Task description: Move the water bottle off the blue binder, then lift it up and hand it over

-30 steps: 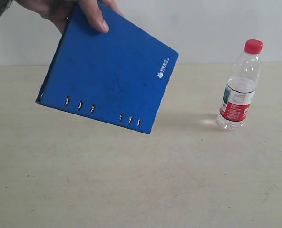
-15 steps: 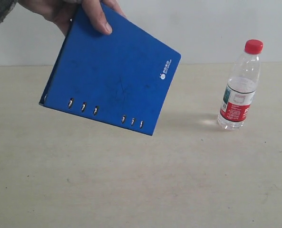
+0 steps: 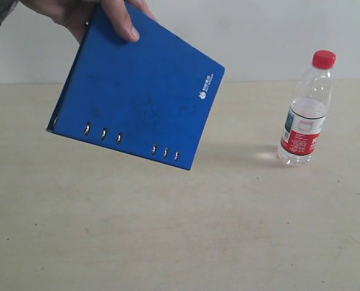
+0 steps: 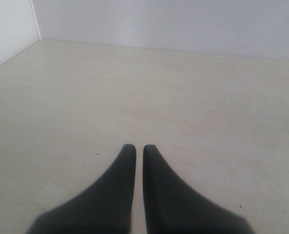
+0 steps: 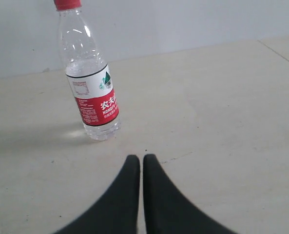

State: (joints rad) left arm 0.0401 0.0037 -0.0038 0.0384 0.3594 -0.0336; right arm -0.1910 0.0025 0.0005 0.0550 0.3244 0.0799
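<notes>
1. Fingers [image 4: 127,163] of your left gripper [image 4: 139,147] are pressed together with only a hairline between them. They pinch nothing and touch nothing, and only bare table [image 4: 193,97] lies ahead of them.
2. Your right gripper [image 5: 142,157] is the same, closed tip to tip and empty. It is clear of the water bottle [image 5: 91,92], which stands near, just ahead of it.
3. That bottle is upright on the table at the right of the exterior view, red cap [image 3: 323,59] up. It is well apart from the blue binder [image 3: 140,100] and not resting on it.
4. The binder is off the table. A person's hand [image 3: 98,13] holds it by an upper corner, tilted in the air on the left, with the slotted edge lowest.
5. Expect the bottle to be light and top-heavy enough to tip if you nudge it. Its clear walls look thin and smooth, so they will probably give and slip under a hard squeeze. Take it around the label [image 3: 300,138], low on the body, and open your fingers wide first.
6. The binder should handle as stiff and flat, so take hold at an edge.
</notes>
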